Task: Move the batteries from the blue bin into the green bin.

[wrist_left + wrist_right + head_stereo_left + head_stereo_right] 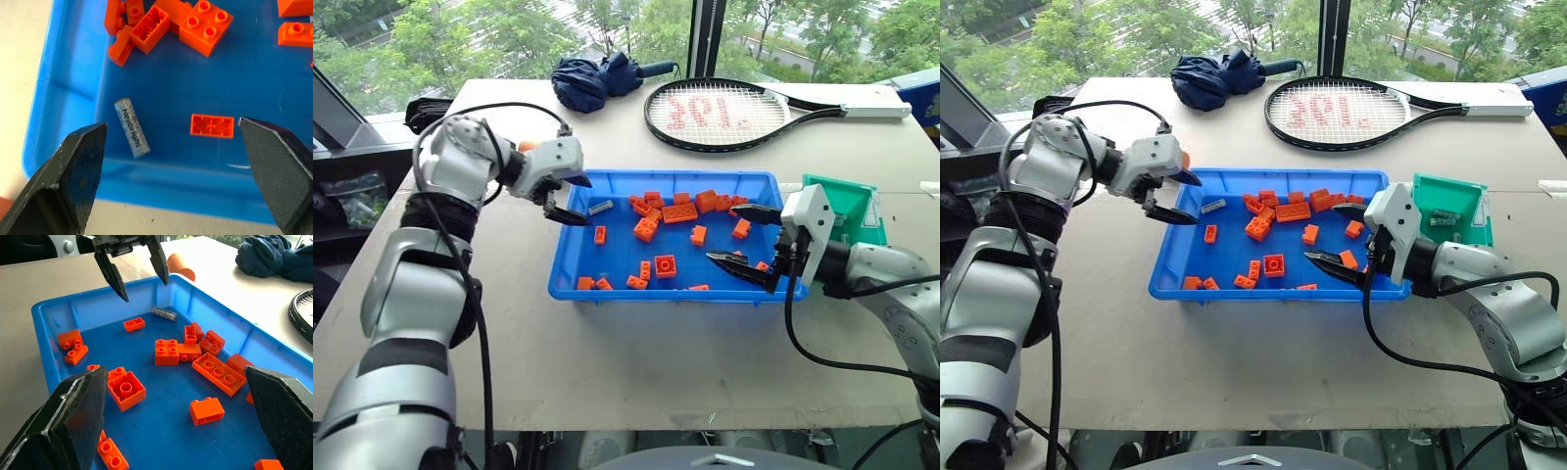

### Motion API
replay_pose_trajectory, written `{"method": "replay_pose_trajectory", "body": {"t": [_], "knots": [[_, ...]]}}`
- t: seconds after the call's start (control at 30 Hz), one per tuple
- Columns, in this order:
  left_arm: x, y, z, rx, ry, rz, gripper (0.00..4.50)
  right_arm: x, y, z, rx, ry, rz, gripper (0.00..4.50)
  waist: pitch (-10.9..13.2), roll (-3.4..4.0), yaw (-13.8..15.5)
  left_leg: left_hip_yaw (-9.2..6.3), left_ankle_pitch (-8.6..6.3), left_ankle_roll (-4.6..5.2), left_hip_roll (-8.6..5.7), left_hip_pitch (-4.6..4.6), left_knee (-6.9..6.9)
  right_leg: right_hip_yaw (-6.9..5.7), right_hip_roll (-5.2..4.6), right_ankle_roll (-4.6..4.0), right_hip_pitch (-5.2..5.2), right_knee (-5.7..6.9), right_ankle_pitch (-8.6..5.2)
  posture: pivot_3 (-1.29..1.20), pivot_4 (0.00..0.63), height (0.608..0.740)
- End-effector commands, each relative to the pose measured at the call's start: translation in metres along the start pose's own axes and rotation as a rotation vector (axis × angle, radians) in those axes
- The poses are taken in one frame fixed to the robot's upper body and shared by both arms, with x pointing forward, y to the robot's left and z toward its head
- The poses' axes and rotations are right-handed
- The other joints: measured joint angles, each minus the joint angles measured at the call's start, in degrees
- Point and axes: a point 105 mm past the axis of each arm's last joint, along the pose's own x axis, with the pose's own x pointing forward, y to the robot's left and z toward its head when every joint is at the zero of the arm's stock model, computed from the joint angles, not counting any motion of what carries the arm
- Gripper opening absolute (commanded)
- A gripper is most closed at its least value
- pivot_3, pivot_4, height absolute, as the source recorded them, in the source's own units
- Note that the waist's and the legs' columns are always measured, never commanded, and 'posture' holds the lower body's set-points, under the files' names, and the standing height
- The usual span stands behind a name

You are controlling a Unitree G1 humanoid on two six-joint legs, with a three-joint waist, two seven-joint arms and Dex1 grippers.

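Blue bin in the middle of the table, full of orange bricks. One battery lying flat on the bin floor, in the far left corner, close to the left wall. A small brick just beside it, not touching. No other loose battery to be seen in the blue bin.

Left gripper over the far left corner of the bin, pointing down, jaws wide apart, nothing in them. In the left wrist view, battery between the two black fingers but lower down, not touched.

Right gripper over the right end of the blue bin, pointing across it to the left. Jaws wide apart too, holding nothing, bricks below.

Green bin just beside the right end of the blue bin, behind the right gripper. Some small grey things inside it, too small to tell.

Racket and dark folded umbrella at the far side of the table. Orange cylinder just outside the far left corner of the blue bin.
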Motion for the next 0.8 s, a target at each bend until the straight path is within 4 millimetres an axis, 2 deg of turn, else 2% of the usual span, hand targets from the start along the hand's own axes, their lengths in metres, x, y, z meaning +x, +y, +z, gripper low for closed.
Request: {"method": "replay_pose_trajectory", "body": {"t": [0.03,0.3,0.8], "knots": [[-0.001,0.007,-0.001,0.004,0.094,0.042,4.38,0.001,0.001,0.009,-0.033,-0.034,0.008,4.5,0.0,0.0,-0.1,0.01,0.0,0.0,0.0,0.02,-0.01,0.01,0.0,0.0,0.0,0.0,0.0,0.0,0.15,0.74],[0.016,0.022,-0.001,-0.031,0.226,0.084,4.38,0.002,0.002,0.007,-0.023,-0.034,-0.003,4.5,0.0,0.0,0.0,0.02,0.0,0.0,-0.03,0.02,-0.01,0.01,0.01,0.0,0.0,0.0,0.0,0.0,0.15,0.74],[0.03,0.026,-0.016,-0.109,0.393,0.102,4.38,-0.002,0.004,0.004,-0.007,-0.038,-0.044,4.5,0.0,-0.02,0.0,0.02,0.0,0.01,-0.05,0.01,-0.01,0.03,0.0,0.0,0.0,0.0,0.0,0.0,0.15,0.74]]}}
